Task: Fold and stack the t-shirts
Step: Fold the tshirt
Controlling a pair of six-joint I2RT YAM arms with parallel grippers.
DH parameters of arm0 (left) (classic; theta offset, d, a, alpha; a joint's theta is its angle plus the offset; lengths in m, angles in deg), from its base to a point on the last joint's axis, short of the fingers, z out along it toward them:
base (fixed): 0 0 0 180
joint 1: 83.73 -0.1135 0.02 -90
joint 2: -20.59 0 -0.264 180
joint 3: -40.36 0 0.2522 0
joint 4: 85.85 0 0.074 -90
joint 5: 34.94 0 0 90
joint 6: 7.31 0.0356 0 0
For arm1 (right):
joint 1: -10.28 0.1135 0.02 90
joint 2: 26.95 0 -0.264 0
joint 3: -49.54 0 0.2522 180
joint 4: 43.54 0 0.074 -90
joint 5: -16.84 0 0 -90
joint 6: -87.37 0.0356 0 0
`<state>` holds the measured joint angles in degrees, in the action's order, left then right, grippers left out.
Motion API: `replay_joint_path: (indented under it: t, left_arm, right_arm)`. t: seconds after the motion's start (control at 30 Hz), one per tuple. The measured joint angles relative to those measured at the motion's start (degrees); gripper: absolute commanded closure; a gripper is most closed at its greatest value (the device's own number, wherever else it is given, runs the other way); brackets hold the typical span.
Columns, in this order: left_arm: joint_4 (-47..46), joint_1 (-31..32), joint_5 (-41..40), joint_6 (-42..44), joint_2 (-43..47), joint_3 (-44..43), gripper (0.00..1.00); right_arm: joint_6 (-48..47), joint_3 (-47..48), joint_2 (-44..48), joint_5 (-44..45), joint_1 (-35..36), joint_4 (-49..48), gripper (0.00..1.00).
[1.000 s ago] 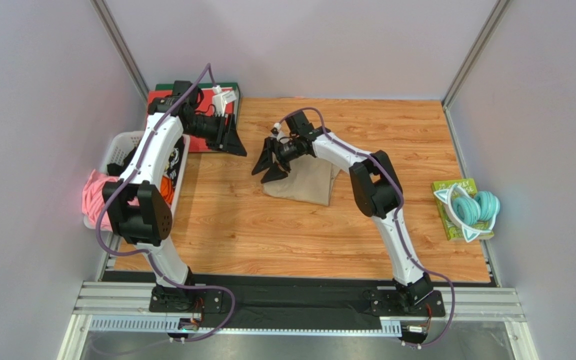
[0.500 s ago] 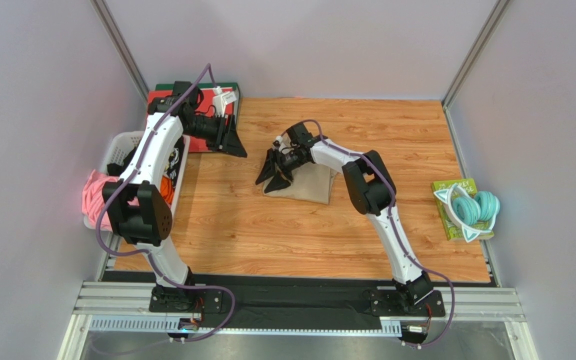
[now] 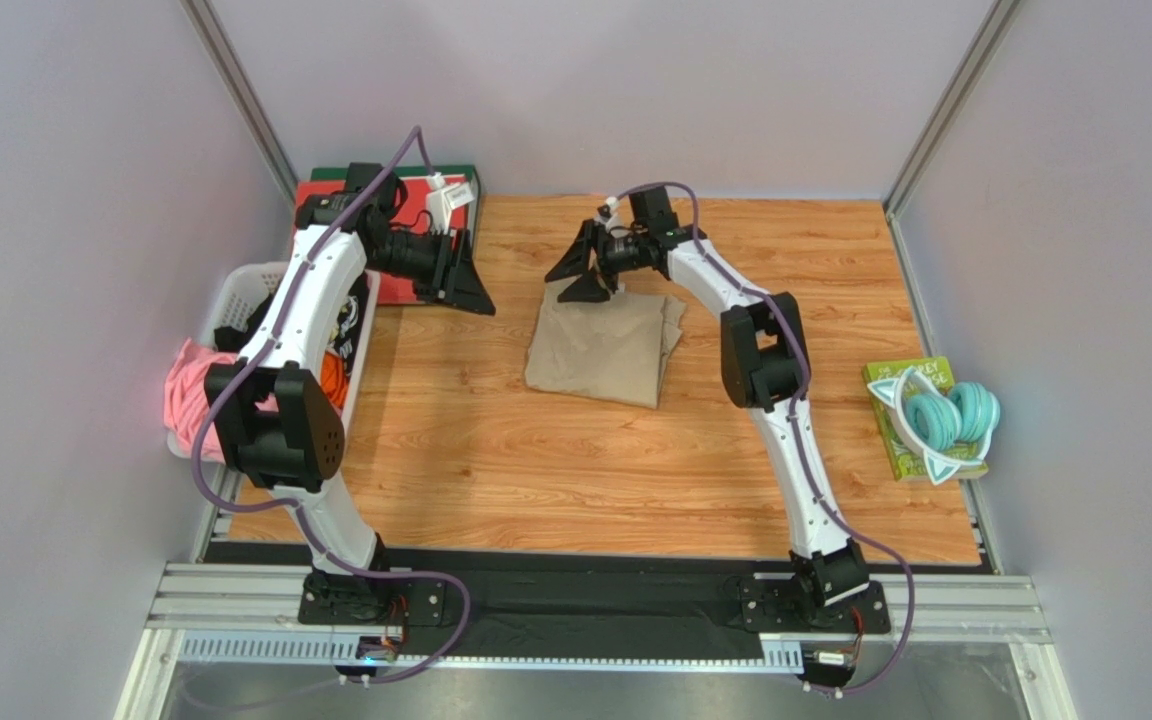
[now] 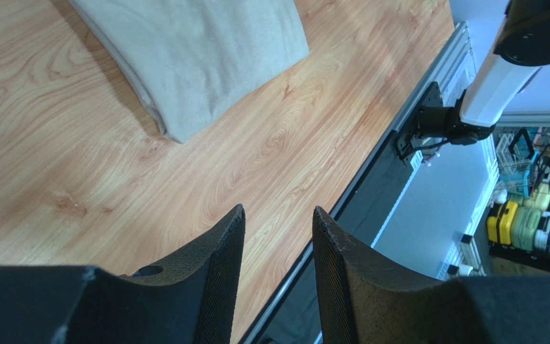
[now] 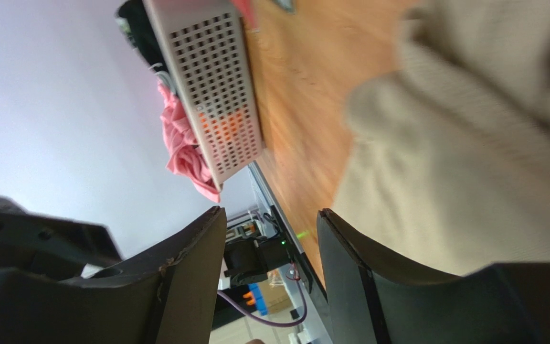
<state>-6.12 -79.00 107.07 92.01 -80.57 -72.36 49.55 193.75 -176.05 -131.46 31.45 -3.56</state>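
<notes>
bare wood (image 3: pixel 537 450) before t-shirt (image 3: pixel 605 348), basket (image 3: pixel 219 308) left, likely headphones (image 3: pixel 946 417) right

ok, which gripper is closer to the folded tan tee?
Right. The right gripper hangs above the tee's far edge; the left gripper is off to its left, clear of it.

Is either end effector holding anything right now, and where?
Nothing is held: the left end effector and the right end effector are open and empty; the tee lies folded, free.
</notes>
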Motion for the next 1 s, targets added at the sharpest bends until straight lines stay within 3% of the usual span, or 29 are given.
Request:
replay_joint_path:
  t: [0.17, 0.5, 0.7, 1.0]
  left_arm:
    - [0.09, 0.00, 0.00, 0.00, -0.02, 0.00, 0.53]
    - [0.52, 0.00, 0.02, 0.07, -0.22, -0.02, 0.53]
    - [0.72, 0.00, 0.02, 0.17, -0.22, -0.02, 0.53]
    - [1.01, 0.00, 0.02, 0.22, -0.20, 0.00, 0.53]
  right_arm:
    - [0.52, -0.74, -6.95, -1.88, 0.02, -1.40, 0.44]
    - [0.57, -2.67, -5.64, -1.99, -0.52, -2.23, 0.44]
    - [-1.70, -8.87, 1.01, -0.07, -4.20, 2.47, 0.43]
    - [-6.97, -21.77, 16.35, 1.64, -19.80, 4.15, 0.42]
